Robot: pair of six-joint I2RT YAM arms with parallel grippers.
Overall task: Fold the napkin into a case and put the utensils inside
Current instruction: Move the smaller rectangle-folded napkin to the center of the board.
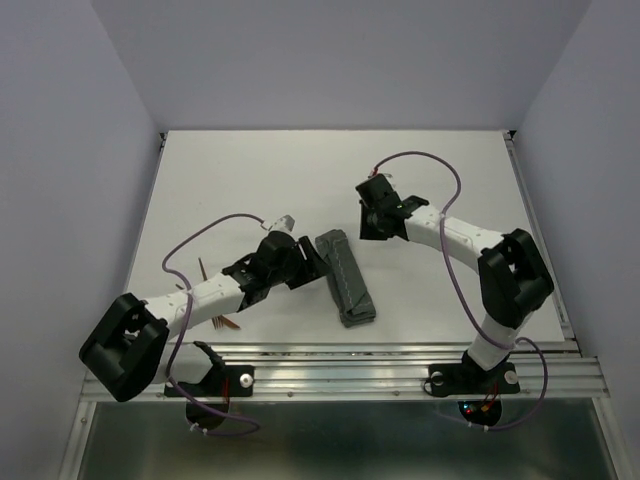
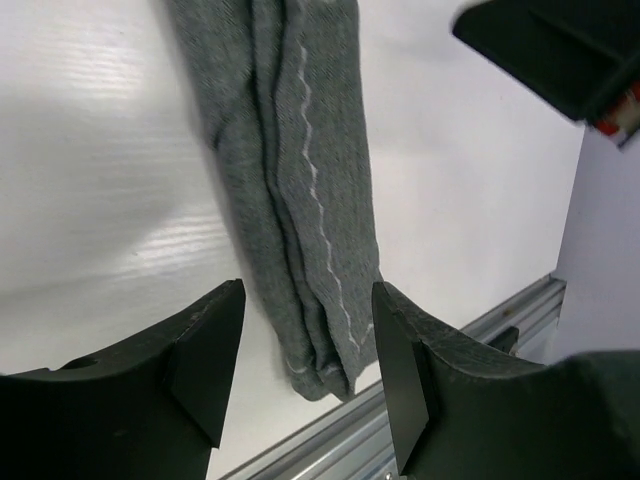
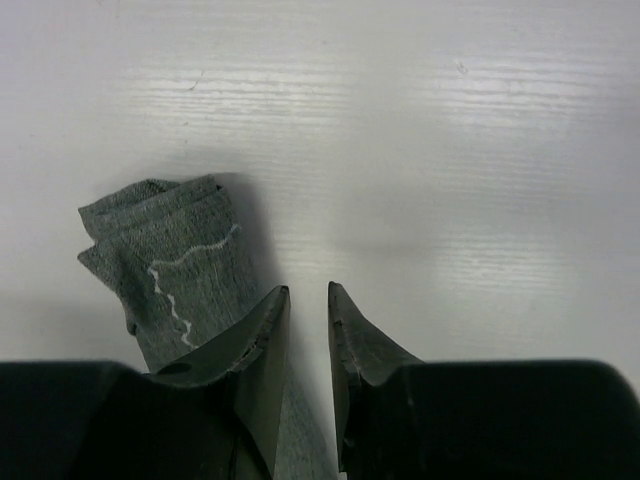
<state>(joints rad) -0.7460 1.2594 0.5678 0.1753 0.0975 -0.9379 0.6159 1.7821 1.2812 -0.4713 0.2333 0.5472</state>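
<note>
— Top external view: where is the case (image 1: 345, 277)?
— On the bench (image 1: 250, 180), folded narrow, lying aslant near the front rail (image 1: 400, 352).
— And the end effectors?
— The left end effector (image 1: 312, 262) is just beside its left edge, released, with nothing between its wide fingers. The right end effector (image 1: 372, 230) is near its far end, almost clenched, empty.
— The utensils (image 1: 222, 322)?
— Well apart to the left, partly hidden under the left arm (image 1: 200, 295), beside a purple cable (image 1: 175, 255).
</note>
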